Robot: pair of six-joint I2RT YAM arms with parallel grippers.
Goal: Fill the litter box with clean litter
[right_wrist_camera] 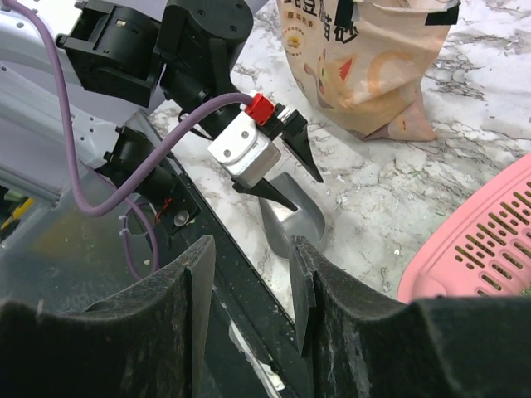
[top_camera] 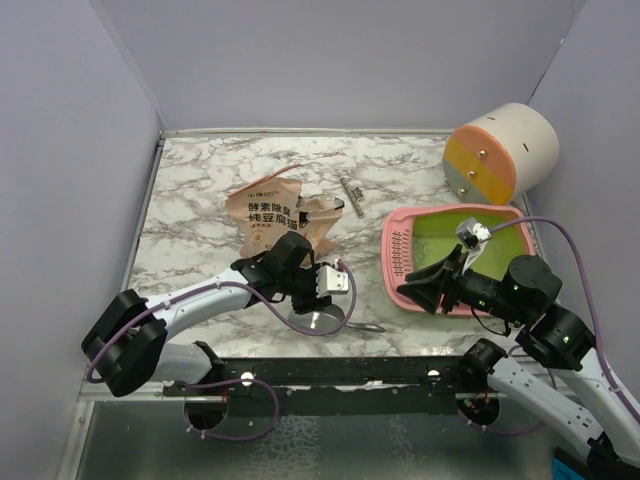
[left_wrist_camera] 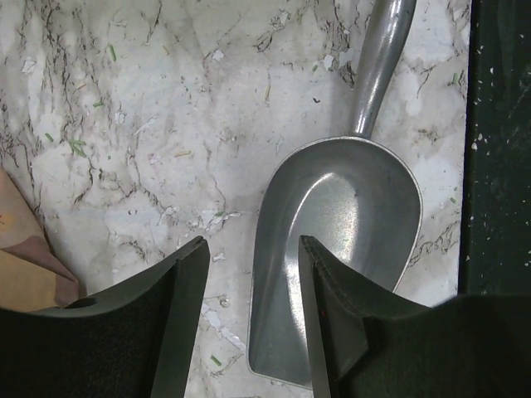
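The pink litter box (top_camera: 398, 262) sits on the right of the marble, its inside lime green; I cannot make out single granules of clean litter there. A grey metal scoop (left_wrist_camera: 340, 240) lies empty near the front edge, handle pointing right. My left gripper (left_wrist_camera: 249, 278) hangs open just above it, with the scoop's back rim between the fingers (left_wrist_camera: 178, 315) and no contact seen. In the top view it (top_camera: 322, 303) is over the scoop (top_camera: 312, 320). My right gripper (right_wrist_camera: 253, 274) is open and empty, and in the top view it (top_camera: 418, 290) hovers by the box's front left corner.
A tan printed litter bag (top_camera: 275, 215) stands behind the left arm. A cream, orange and yellow cylinder (top_camera: 500, 150) lies at the back right. A small metal clip (top_camera: 350, 195) lies beside the bag. The black front rail (top_camera: 330, 370) borders the marble. A few green slivers (left_wrist_camera: 76, 148) dot the marble.
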